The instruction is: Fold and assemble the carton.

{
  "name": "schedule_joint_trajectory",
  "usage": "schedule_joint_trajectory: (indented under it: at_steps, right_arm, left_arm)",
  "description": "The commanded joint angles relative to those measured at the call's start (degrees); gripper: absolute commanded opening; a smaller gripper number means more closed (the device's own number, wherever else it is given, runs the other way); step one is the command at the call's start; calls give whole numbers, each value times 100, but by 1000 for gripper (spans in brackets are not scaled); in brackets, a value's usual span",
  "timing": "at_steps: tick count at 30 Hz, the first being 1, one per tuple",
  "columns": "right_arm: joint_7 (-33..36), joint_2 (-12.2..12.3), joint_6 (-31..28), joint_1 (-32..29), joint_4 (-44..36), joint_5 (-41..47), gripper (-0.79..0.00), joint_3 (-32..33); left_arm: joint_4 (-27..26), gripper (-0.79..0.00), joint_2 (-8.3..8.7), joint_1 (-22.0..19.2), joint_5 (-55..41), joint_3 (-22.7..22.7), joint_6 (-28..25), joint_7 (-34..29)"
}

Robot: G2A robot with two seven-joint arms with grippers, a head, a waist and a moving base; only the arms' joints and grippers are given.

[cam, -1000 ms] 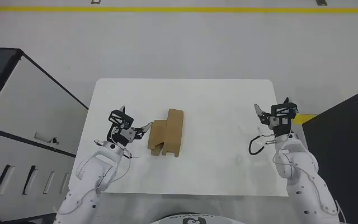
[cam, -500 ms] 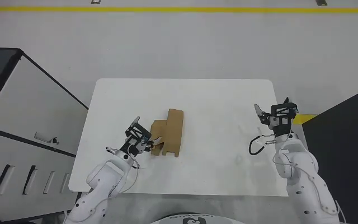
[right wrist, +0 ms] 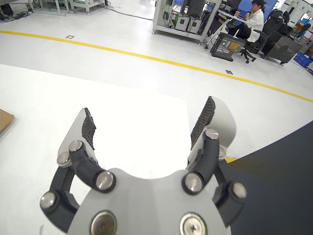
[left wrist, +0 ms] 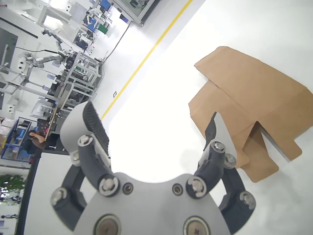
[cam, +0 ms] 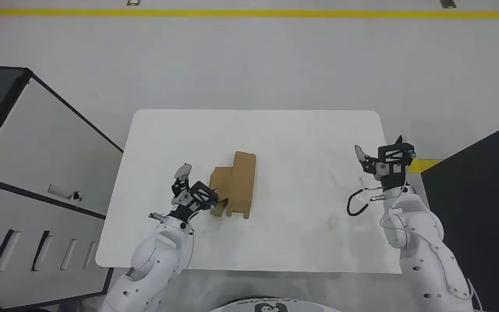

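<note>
A flat, partly folded brown carton [cam: 235, 185] lies near the middle of the white table [cam: 312, 140], its flaps pointing toward the front edge. My left gripper [cam: 196, 184] is open just left of the carton's front-left corner. In the left wrist view the left gripper [left wrist: 151, 123] stands wide, and one of its fingertips [left wrist: 212, 128] overlaps the edge of the carton [left wrist: 247, 99]. My right gripper [cam: 382, 153] is open at the table's right edge, far from the carton. The right wrist view has the right gripper [right wrist: 149, 121] holding nothing, with a corner of the carton [right wrist: 4, 121] far off.
A dark panel [cam: 468, 187] stands beside the table's right edge, next to the right arm. A grey angled surface [cam: 47, 156] lies left of the table. A yellow floor line [cam: 249, 12] runs behind it.
The left arm has swung from the table's left side toward the front, bringing its open gripper up against the carton's front-left corner. The right arm and the carton have not moved.
</note>
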Motion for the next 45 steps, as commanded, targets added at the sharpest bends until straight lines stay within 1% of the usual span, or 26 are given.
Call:
schedule_joint_trajectory:
  at_steps: [1,3,4,6,9,10,17,20,23,25,33,37,42,45]
  right_arm:
    - [0,0,0,0,0,0,0,0]
    - [0,0,0,0,0,0,0,0]
    - [0,0,0,0,0,0,0,0]
    - [0,0,0,0,0,0,0,0]
    - [0,0,0,0,0,0,0,0]
    - [0,0,0,0,0,0,0,0]
    - [0,0,0,0,0,0,0,0]
    - [0,0,0,0,0,0,0,0]
    - [0,0,0,0,0,0,0,0]
    - [0,0,0,0,0,0,0,0]
    - [0,0,0,0,0,0,0,0]
    - [0,0,0,0,0,0,0,0]
    - [0,0,0,0,0,0,0,0]
    - [0,0,0,0,0,0,0,0]
  left_arm:
    - [0,0,0,0,7,0,-4,1]
    - [22,0,6,-10,155,-2,-6,-12]
    - [59,0,19,-21,658,44,13,-76]
    - [55,0,-2,14,810,206,72,-165]
    - [114,0,-10,-19,1672,369,141,-563]
    - [108,0,-10,-27,1778,390,147,-594]
    - [108,0,-10,-27,1778,390,147,-594]
    - [147,0,-12,-38,1787,490,-65,-432]
    - [147,0,-17,-52,2086,605,-288,-587]
    - [114,0,-31,-60,2103,626,-298,-768]
    - [151,0,-37,-83,2034,616,-341,-791]
    - [109,0,-49,-96,2244,741,-683,-1010]
    - [-38,0,-96,-124,1951,821,-1179,-1574]
    - [-45,0,-95,-133,1958,823,-1223,-1580]
